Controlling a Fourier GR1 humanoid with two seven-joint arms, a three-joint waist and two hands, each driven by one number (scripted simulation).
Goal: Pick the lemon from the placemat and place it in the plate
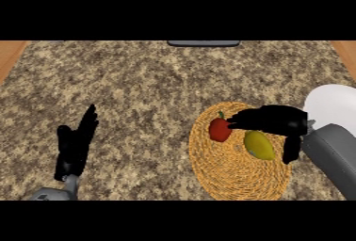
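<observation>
Right hand (274, 120) hovered over the woven placemat (236, 176), fingers spread and holding nothing, above the lemon (259, 145). 2 items lay on the placemat: lemon and red fruit (220, 130). White plate (337, 106) sat at right. Left hand (75, 141) rested open.

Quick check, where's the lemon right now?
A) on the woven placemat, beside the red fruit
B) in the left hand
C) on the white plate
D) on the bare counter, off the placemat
A: the lemon lies on the woven placemat just right of the red fruit, under the right hand; the white plate holds nothing visible, and the left hand rests open at the view's left.
</observation>
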